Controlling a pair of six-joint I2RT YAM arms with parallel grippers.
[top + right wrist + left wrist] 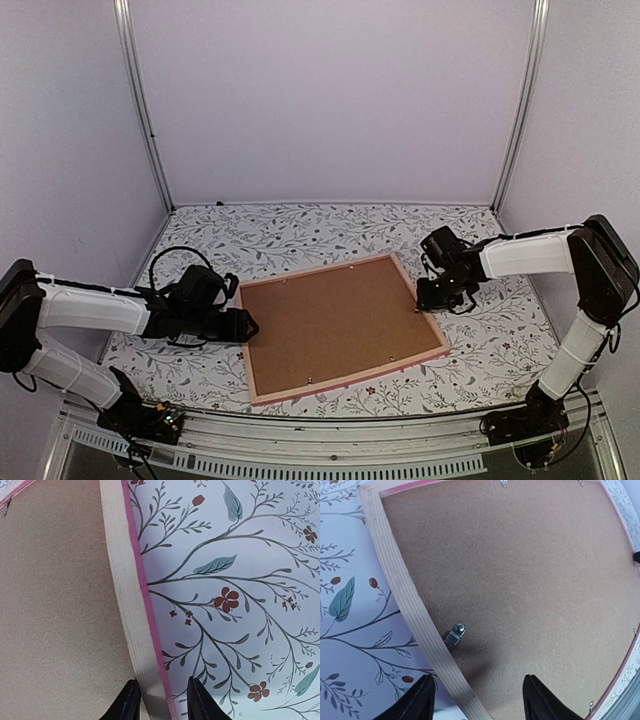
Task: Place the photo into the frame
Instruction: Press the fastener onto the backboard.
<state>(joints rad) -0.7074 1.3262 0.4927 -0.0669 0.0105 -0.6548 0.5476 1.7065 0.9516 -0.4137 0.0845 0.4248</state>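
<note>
On the floral cloth (300,230), the frame (350,377) is lying back-up between both grippers, its board (335,325) hiding whatever is inside. The left gripper (477,681) is gaping wide astride the rim. The right gripper (161,682) is straddling it narrowly, grip unclear.

Top view high, looking down-forward over whole scene; wrist views close, both on opposite frame (406,587) edges.

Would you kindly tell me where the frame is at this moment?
In the top view, the frame lies back-up at the centre of the table; the left fingers straddle its left rail and the right fingers its right rail.
</note>
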